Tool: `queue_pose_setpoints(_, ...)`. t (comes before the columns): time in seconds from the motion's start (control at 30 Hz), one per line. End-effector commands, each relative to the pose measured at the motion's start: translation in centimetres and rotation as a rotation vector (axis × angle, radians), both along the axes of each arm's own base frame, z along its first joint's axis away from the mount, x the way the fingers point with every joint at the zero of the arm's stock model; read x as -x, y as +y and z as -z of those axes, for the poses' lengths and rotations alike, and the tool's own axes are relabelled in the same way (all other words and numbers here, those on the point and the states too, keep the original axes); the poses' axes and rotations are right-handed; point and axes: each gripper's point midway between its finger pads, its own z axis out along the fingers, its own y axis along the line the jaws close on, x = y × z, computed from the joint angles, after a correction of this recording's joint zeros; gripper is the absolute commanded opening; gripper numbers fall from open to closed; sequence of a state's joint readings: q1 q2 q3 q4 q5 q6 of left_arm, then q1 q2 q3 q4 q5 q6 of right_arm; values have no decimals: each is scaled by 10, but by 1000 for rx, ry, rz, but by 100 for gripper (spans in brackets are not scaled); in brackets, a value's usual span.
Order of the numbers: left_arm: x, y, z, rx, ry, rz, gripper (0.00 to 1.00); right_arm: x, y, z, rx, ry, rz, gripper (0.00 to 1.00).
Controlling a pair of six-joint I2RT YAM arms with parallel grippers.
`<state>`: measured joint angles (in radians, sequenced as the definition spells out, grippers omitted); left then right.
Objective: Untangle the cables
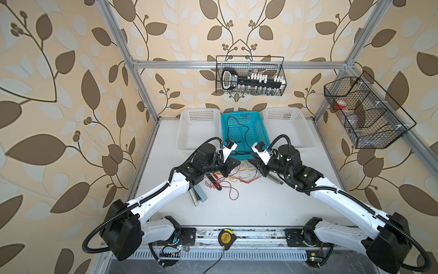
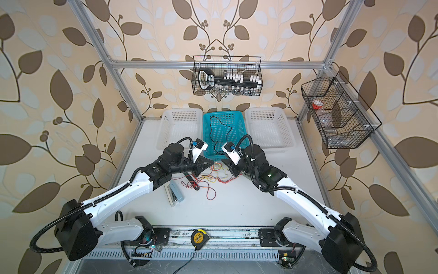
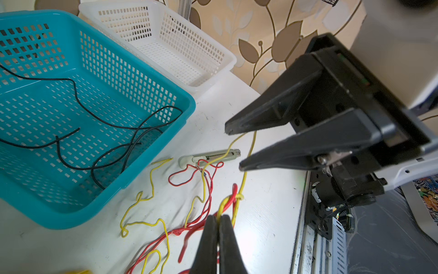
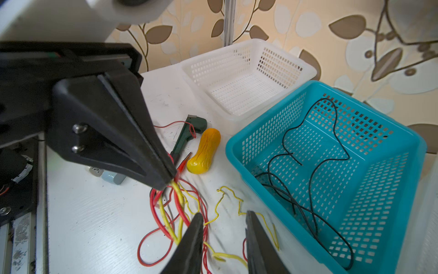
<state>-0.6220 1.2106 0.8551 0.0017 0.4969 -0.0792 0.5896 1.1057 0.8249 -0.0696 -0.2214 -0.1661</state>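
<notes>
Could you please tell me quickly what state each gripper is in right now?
Left gripper: closed, pinching the twisted red and yellow cables.
Right gripper: open, astride a yellow cable, not gripping it.

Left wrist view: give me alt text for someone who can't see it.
The left gripper has its jaws shut on tangled red and yellow cables; the right gripper hangs open beyond. A black cable lies in the teal basket.

Two white baskets [image 1: 200, 110] [image 1: 282, 109], one teal basket [image 1: 241, 112], two wire baskets [image 1: 248, 57] [image 1: 403, 118]. One tape measure [image 1: 225, 238], stapler [image 1: 199, 194], utility knife [image 3: 208, 157], green tool [image 4: 189, 135]. Perhaps two black cables [image 3: 75, 91]. The red cables [image 3: 208, 189] and yellow cables [image 3: 151, 180] are too tangled to count.
</notes>
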Motion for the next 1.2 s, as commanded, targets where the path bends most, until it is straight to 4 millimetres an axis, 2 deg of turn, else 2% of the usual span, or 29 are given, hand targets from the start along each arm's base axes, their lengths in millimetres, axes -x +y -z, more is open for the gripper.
queue_pose_setpoints(0.0,6,-4,-33,52,-81,47,0,0,-7,3,-19,-3,12,30)
queue_pose_setpoints(0.17,4,-3,-35,57,-89,33,0,3,-9,16,-22,29,19,30)
queue_pose_setpoints(0.3,2,-2,-37,65,-95,17,0,10,-2,26,-22,64,-14,31)
queue_pose_setpoints(0.57,1,0,-40,79,-107,4,0,18,8,32,-33,89,-54,31)
queue_pose_setpoints(1.03,3,-5,-39,102,-88,25,0,23,30,20,-99,78,-118,32)
queue_pose_setpoints(1.17,6,-7,-39,121,-82,47,0,19,36,20,-113,81,-126,28)
